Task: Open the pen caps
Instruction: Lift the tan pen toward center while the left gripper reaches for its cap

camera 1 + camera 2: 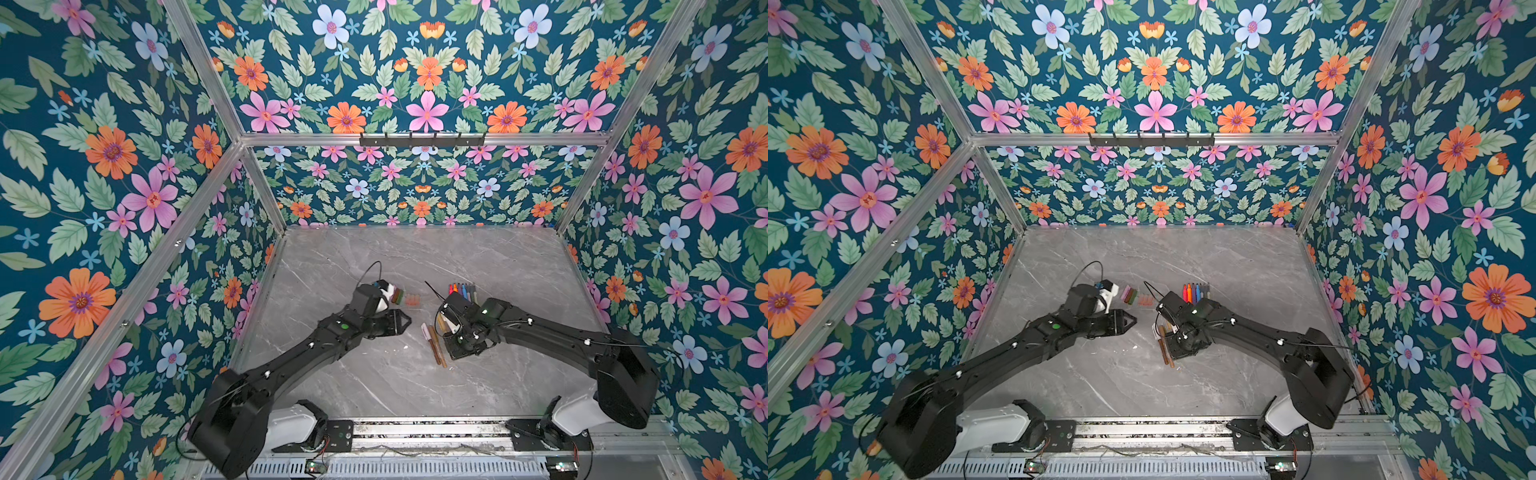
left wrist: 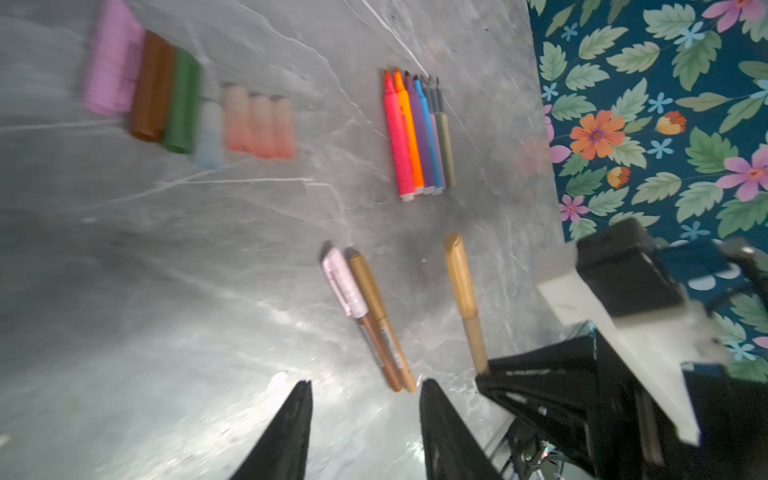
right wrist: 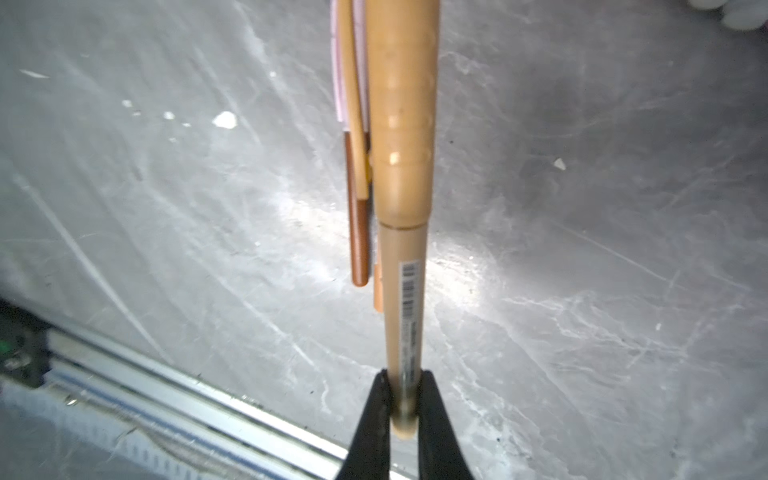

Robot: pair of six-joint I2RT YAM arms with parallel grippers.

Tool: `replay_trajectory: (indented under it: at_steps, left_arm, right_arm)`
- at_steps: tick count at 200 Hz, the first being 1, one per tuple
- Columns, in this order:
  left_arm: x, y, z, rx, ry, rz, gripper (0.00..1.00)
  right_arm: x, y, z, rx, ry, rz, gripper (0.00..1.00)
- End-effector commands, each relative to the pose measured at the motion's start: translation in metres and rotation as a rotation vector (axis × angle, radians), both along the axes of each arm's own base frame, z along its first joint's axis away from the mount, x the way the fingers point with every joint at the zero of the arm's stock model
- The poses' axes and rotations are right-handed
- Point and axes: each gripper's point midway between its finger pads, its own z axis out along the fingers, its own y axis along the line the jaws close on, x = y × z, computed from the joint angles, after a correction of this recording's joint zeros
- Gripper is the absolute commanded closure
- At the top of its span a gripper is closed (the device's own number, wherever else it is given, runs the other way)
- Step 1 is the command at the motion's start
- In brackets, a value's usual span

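Note:
My right gripper (image 3: 403,399) is shut on the tail end of a tan pen (image 3: 405,291), held just above the table. Its gold cap (image 3: 403,104) is still on. My left gripper (image 2: 368,384) is open with nothing between its fingers; it is near the held pen and two capped pens lying side by side, one with a pink cap (image 2: 343,282), one with an olive-gold cap (image 2: 368,286). Several loose pen caps (image 2: 183,104), pink, brown, green, pale and peach, lie in a row. Several uncapped pens (image 2: 417,137) lie in another row.
The grey marbled table (image 1: 415,257) is closed in by floral walls on three sides. The cap row (image 1: 405,297) and the uncapped pens (image 1: 463,291) lie just beyond the two wrists. A metal rail (image 1: 415,428) runs along the front edge.

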Motion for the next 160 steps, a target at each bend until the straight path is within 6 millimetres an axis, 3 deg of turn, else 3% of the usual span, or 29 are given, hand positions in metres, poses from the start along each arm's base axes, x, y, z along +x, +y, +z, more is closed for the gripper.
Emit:
replay_trajectory:
  at_steps: [1,51,104,160]
  left_arm:
    - [0.011,-0.043,0.025,-0.150,-0.032,0.007,0.55]
    - [0.013,-0.077,0.022,-0.158,-0.001,-0.024,0.56]
    - [0.008,-0.087,0.022,-0.186,0.021,-0.033,0.58]
    - [0.004,-0.087,0.024,-0.208,0.019,-0.039,0.82]
  right_arm:
    - [-0.006,0.008,0.011,0.066,0.013,0.040,0.92]
    - [-0.008,0.012,0.030,0.137,-0.006,0.021,0.93]
    - [-0.007,0.015,0.037,0.159,-0.017,0.019,0.93]
    - [-0.004,0.013,0.038,0.143,-0.024,0.009,0.93]
